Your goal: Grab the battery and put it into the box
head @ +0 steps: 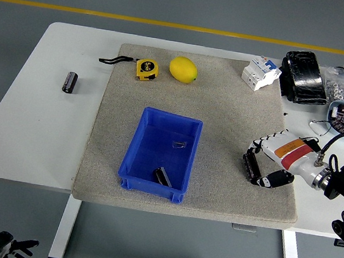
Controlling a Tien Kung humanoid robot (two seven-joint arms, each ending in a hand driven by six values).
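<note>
Right hand (263,164) at the mat's right edge, fingers curled around the dark battery (250,168) lying on the mat, well right of the blue box (145,183), gripping so it can lift and carry it over.

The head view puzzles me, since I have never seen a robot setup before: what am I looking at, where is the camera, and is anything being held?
The camera sits high on a humanoid robot, looking down over its white table. From the right comes the robot's black arm, ending in a five-fingered right hand that is closed around a dark battery, low over the grey mat. The left arm is out of sight. On the mat are a blue box with another dark battery inside, a yellow tape measure, a lemon and a white circuit breaker. A small black cylinder lies on the bare table at left.
</note>
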